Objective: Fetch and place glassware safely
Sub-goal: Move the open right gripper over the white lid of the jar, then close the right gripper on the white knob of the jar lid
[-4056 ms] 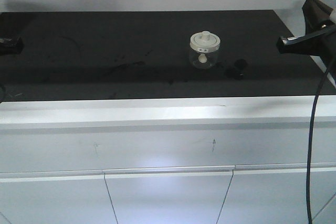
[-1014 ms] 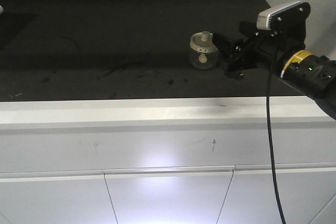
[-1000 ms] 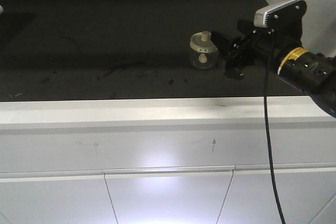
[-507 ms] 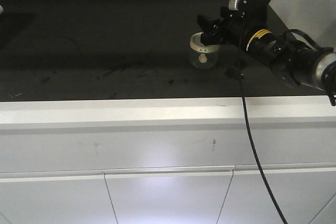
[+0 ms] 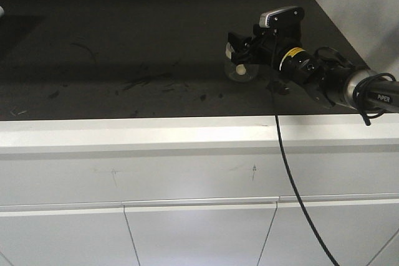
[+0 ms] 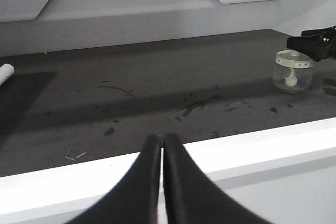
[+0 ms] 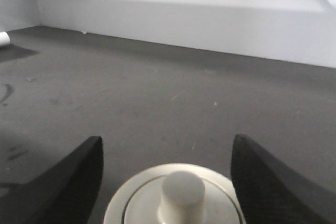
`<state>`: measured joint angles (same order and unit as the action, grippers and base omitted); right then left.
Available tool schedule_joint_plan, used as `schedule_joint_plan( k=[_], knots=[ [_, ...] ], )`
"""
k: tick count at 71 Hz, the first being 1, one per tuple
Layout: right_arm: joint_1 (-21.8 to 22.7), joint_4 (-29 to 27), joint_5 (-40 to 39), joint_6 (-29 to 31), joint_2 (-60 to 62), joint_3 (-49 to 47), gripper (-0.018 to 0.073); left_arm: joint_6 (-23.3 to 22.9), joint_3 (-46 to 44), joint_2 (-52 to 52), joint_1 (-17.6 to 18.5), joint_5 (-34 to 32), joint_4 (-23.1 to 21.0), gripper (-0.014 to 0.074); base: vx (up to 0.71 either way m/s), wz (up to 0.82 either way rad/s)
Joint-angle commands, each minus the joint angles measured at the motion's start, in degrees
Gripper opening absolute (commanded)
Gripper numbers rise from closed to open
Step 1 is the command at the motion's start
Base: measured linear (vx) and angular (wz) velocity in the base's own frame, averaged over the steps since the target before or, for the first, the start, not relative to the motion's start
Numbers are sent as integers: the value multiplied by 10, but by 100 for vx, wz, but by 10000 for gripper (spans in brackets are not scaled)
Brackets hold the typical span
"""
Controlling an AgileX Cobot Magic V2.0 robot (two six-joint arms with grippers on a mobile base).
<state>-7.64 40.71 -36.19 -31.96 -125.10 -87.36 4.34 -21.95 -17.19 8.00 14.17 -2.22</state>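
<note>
The glassware is a small clear jar (image 5: 239,73) with a cream-white knobbed lid (image 7: 178,198), standing on the black countertop (image 5: 124,35) right of centre. It also shows at the far right of the left wrist view (image 6: 293,73). My right gripper (image 5: 237,47) reaches in from the right at lid height. In the right wrist view the right gripper (image 7: 167,139) is open, one dark finger (image 7: 84,177) on each side of the lid, with gaps on both sides. My left gripper (image 6: 161,138) is shut and empty above the counter's white front edge, far left of the jar.
A small black object (image 5: 278,85) lies just right of the jar. A white cylindrical thing (image 6: 5,72) lies at the far left. Dark smudges (image 5: 146,80) mark the counter. A white wall (image 7: 184,9) rises behind; white drawers (image 5: 199,228) are below the front edge.
My right arm has swung left from beside the jar to over it, so the open fingers now straddle the lid. The jar has not moved.
</note>
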Motion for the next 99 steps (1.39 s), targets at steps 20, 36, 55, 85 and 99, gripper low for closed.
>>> schedule_joint_plan(
  k=[20, 36, 55, 85, 99],
  knots=[
    [-1, -15, -23, 12, 31, -20, 481, 0, -13, -5, 5, -40, -5, -7, 0, 0],
    [-1, -15, -18, 13, 31, -20, 442, 0, -13, -5, 5, -40, -5, -7, 0, 0],
    [-1, -17, -23, 13, 19, -21, 420, 0, -13, -5, 5, -40, -5, -7, 0, 0],
    [-1, -19, -24, 25, 11, -21, 265, 0, -13, -5, 5, -40, -5, -7, 0, 0],
    [-1, -19, -23, 24, 11, -21, -13, 0, -13, -5, 5, -40, -5, -7, 0, 0]
  ],
)
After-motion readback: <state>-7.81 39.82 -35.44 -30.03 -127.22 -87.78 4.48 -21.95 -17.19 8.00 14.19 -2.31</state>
